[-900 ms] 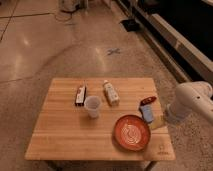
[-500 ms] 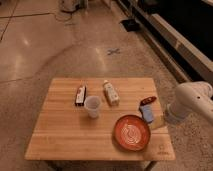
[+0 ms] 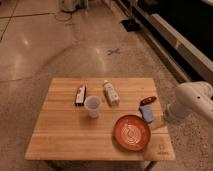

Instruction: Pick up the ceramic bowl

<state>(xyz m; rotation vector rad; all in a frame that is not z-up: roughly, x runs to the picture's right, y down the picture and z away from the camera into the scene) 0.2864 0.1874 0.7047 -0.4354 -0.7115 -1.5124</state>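
Observation:
The ceramic bowl [image 3: 131,132] is a wide, shallow orange-red bowl with a pale swirl inside. It sits on the wooden table [image 3: 60,135] near the front right corner. My gripper [image 3: 156,121] is at the table's right edge, just right of the bowl's rim, at the end of my white arm [image 3: 192,102]. It is beside the bowl, not around it.
A translucent white plastic cup [image 3: 92,106] stands at the table's middle. A small bottle [image 3: 110,92] and a dark bar [image 3: 80,95] lie behind it. A blue and red packet [image 3: 147,109] stands behind the bowl. Polished floor surrounds the table; a dark counter runs along the right.

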